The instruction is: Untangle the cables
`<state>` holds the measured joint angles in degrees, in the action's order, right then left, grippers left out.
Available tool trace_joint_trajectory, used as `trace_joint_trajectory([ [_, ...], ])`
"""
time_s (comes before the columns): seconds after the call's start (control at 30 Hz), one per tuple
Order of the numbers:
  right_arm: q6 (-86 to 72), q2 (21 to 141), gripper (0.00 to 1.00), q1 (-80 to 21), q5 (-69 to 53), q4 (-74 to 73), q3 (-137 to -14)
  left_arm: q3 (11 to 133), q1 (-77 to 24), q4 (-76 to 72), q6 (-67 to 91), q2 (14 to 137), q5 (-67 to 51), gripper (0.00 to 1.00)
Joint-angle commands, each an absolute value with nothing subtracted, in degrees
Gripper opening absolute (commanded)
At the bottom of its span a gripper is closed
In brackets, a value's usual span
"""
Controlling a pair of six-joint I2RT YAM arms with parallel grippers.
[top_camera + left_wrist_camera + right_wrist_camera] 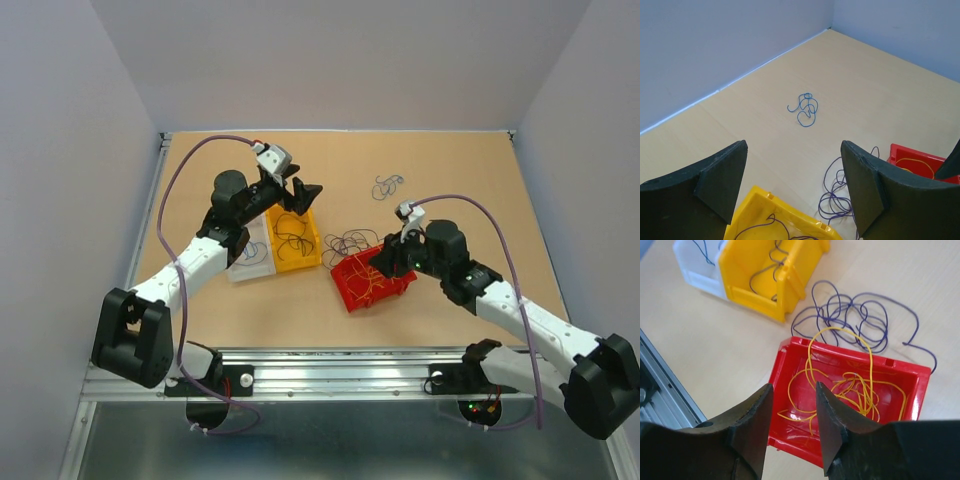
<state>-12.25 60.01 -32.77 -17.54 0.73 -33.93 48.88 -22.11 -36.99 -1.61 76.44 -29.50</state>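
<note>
Looking down from the overhead camera, I see my left pincer [300, 192] hanging above the far end of the yellow bin [295, 265], its jaws spread wide and nothing between them. My right pincer [793, 390] hovers over the far-right part of the red bin [905, 367]. Its jaws stand apart with a clear gap, released and gripping nothing.

The yellow cables [860, 390] lie bunched inside the red bin, with one tall loop arching up over its far rim. Just beyond that rim, the purple cables [860, 315] sprawl in overlapping loops on the bare table [450, 170], between the red bin and the yellow bin. One strand trails off to the right of the heap.

A dark purple strand [772, 265] curls inside the yellow bin. Touching the yellow bin's left side stands a white bin [695, 275] with a thin blue strand [702, 250] in it.

Far out on the table, well apart from the bins and both pincers, the blue cables [806, 109] sit in a small knot by themselves.
</note>
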Motion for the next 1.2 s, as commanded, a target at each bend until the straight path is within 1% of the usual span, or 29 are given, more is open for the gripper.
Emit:
trace_joint_trajectory([
  [0.0,-12.83,54.94,0.45,-33.40,-14.68,2.37,-33.40,52.90,-22.24,-38.24,-2.02,77.33,-31.46,0.87],
  [0.07,-12.83,54.67,0.47,-33.40,-14.07,2.37,-33.49,54.22,-22.24,-36.13,-2.02,78.48,-32.17,0.87],
  [0.17,-12.31,56.86,0.62,-33.40,-12.84,2.55,-34.19,56.16,-22.24,-34.19,-2.02,81.29,-32.87,0.87],
  [0.2,-12.13,58.69,0.65,-33.40,-12.31,2.55,-34.97,56.68,-22.32,-33.93,-2.02,81.73,-32.87,0.87],
  [0.47,-10.72,64.59,0.70,-33.31,-10.46,7.64,-37.09,56.78,-22.24,-33.49,-2.29,81.65,-32.70,0.87],
  [0.6,-9.32,67.58,0.80,-33.31,-11.95,12.73,-36.92,56.78,-22.24,-33.57,-2.37,81.39,-32.61,0.87],
  [0.7,-8.96,69.77,0.82,-33.40,-12.31,19.84,-36.12,56.69,-22.24,-33.57,-2.46,81.30,-32.43,0.87],
  [0.83,-8.26,72.94,0.82,-33.40,-12.04,22.58,-37.18,56.69,-22.24,-33.49,-2.46,81.30,-32.34,0.87],
  [1.17,-4.57,80.41,0.83,-33.31,-11.51,22.24,-41.83,56.51,-22.32,-33.49,-2.29,80.77,-32.96,0.87],
])
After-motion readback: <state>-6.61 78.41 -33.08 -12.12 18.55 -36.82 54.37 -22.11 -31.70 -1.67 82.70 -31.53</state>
